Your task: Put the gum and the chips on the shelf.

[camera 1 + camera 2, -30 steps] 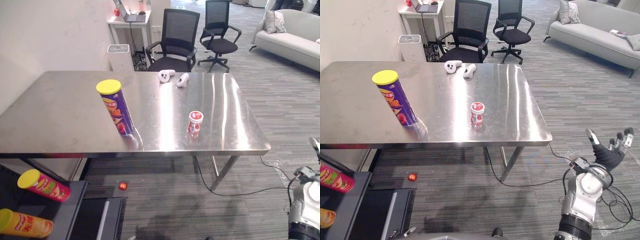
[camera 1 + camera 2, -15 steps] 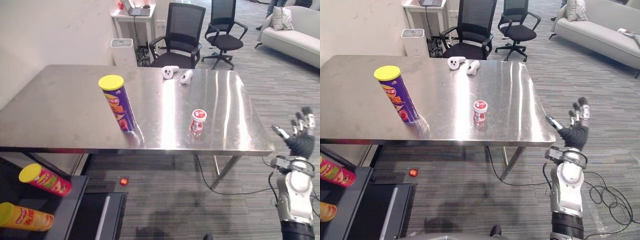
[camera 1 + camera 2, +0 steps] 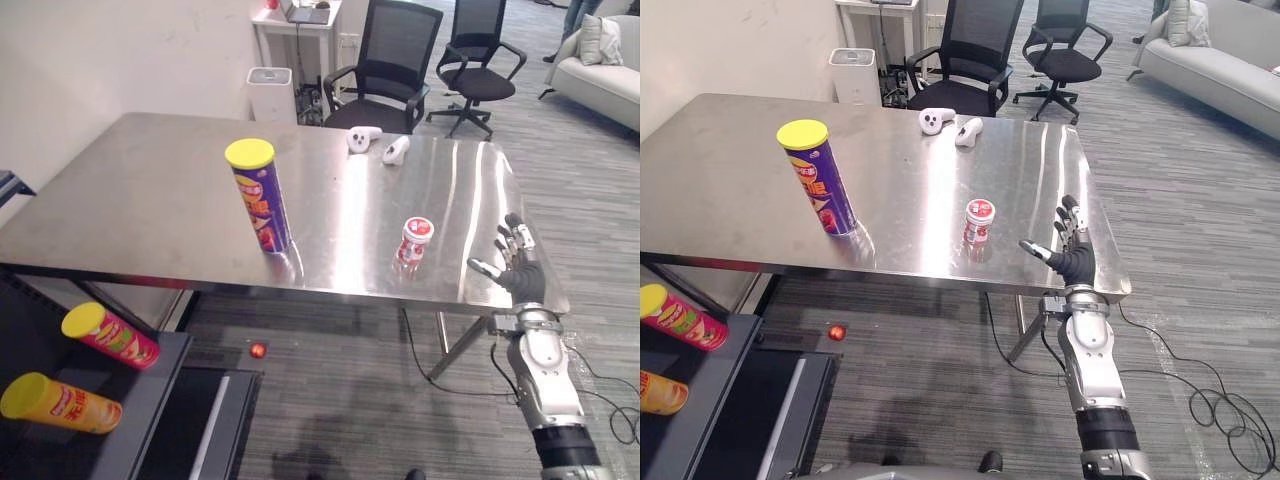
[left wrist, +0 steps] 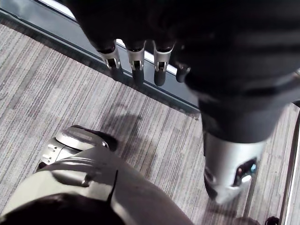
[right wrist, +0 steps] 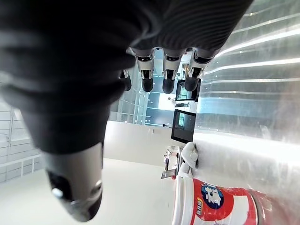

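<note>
Standing upright on the low dark shelf (image 3: 150, 400) are two cans, a pink can (image 3: 110, 336) and an orange can (image 3: 60, 403). The left hand (image 4: 136, 57) hangs above the floor, fingers straight and empty. The right hand (image 3: 1073, 262) stands upright at the near right edge of the table (image 3: 730, 180), fingers spread, holding nothing. One gum jar (image 3: 979, 221) stands near it on its left, not touching. One purple chips can (image 3: 822, 190) stands upright further left. Two white controllers (image 3: 932, 121) (image 3: 969, 131) lie at the far edge.
</note>
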Tool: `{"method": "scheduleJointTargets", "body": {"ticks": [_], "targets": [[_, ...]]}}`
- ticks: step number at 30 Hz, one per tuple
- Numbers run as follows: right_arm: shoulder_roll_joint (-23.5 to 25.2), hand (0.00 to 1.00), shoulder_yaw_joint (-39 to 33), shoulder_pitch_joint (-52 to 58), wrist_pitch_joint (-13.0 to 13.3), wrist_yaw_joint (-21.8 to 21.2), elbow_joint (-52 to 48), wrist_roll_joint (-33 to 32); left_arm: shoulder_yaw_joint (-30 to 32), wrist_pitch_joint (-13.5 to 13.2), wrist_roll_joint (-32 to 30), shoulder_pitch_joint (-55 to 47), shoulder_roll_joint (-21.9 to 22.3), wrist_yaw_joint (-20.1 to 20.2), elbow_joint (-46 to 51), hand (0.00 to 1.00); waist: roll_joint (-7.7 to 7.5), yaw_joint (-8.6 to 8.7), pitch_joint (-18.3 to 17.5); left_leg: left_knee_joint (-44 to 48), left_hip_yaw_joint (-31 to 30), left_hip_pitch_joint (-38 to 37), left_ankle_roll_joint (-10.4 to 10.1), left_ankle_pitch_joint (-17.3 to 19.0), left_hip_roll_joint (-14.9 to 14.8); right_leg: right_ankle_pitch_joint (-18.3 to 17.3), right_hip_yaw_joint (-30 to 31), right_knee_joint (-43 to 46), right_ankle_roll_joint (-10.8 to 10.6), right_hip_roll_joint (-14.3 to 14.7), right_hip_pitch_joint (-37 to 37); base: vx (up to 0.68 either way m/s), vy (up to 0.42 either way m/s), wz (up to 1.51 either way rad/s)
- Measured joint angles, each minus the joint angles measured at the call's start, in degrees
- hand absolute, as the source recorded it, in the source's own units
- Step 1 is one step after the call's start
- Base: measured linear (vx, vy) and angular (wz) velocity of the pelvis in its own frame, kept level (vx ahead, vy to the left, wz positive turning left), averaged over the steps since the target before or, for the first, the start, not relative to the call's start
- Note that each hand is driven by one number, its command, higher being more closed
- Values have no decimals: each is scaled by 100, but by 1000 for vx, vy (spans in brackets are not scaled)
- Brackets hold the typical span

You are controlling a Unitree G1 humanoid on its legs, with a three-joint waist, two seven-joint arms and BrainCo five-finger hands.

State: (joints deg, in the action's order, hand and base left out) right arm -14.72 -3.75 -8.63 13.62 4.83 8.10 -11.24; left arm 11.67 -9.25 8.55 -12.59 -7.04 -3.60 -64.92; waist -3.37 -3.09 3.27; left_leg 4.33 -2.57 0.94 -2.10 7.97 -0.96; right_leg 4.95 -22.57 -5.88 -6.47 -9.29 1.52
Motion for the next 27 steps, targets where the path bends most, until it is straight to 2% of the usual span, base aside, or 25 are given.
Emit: {"method": "scheduleJointTargets", "body": {"ticks": [3,13,27], "targets": [[0,0,6,-178,-88,110,252,1,-4,2,0,1,-7,-4,3,0,-6,-39,10,-13,-101,19,3,-29,20,0,-83,0,0,-9,17,-7,2,14],[3,0,-20,-690,-112,257,837,3,-11,63,-30,26,-28,-26,84,0,-70,-204,210,-84,-303,100,-8,-163,80,0,-272,-1,2,-22,14,-19,7,12],[10,0,-12,-1026,-207,278,1168,20,-19,69,-86,36,-50,-46,125,0,-124,-245,389,-231,-412,105,-3,-286,132,1,-368,3,4,-64,-8,-8,6,4]]}}
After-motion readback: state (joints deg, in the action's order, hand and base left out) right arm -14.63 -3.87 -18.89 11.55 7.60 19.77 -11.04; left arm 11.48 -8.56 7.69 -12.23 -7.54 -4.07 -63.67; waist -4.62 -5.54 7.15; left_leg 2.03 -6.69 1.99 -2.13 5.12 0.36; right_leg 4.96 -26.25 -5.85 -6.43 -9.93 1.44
